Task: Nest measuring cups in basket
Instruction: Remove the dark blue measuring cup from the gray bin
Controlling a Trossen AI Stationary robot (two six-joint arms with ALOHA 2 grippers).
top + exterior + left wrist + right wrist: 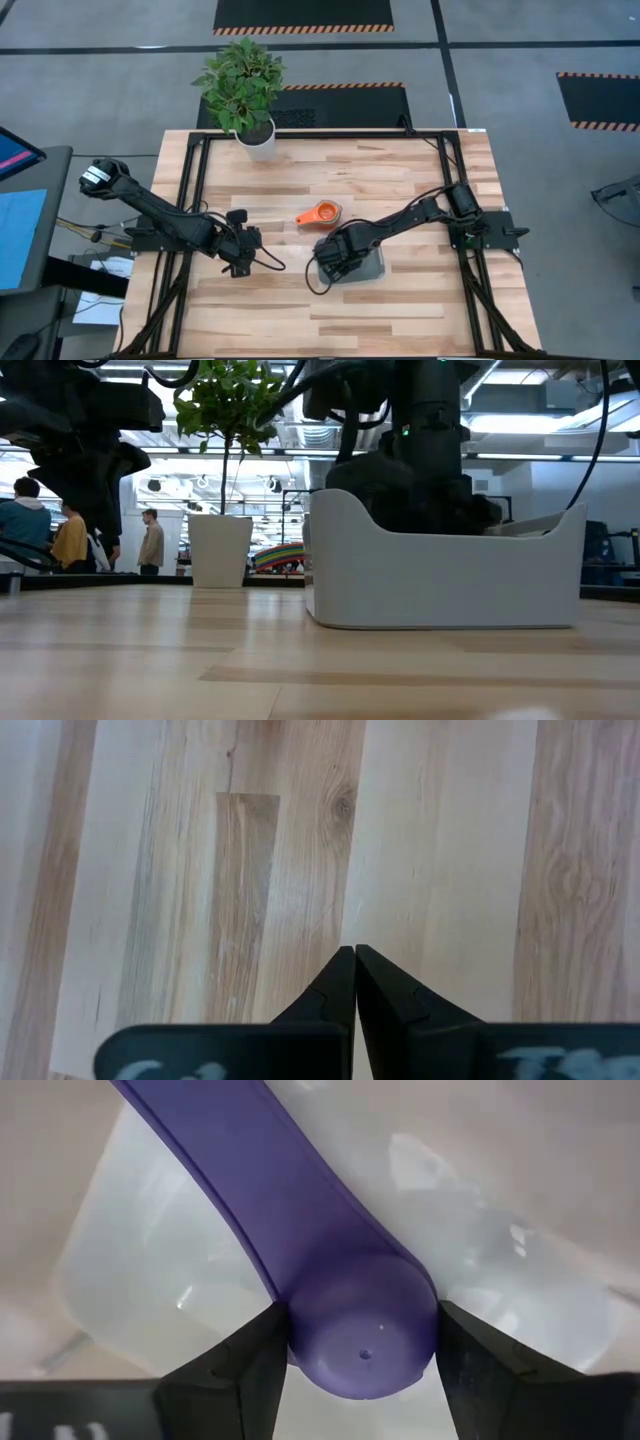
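Observation:
The pale basket stands right of the table's middle; the low view shows its wall. My right gripper points down into it, and the right wrist view shows its fingers closed on a purple measuring cup over the basket's floor. The cup's handle runs away from the fingers. An orange measuring cup lies on the table just beyond the basket. My left gripper hangs shut above bare wood, left of the basket. My right gripper pinches the purple cup's round bowl between its two fingers, one on each side. The fingers come from above, pointing down. The bowl's rounded bottom faces up toward the wrist. Whether the cup rests on the basket's floor or hangs clear, I cannot tell.
A white plant pot with a leafy plant stands at the table's far edge, left of centre, and also shows in the low view. Bare wood lies at the near side. People stand in the room beyond the table.

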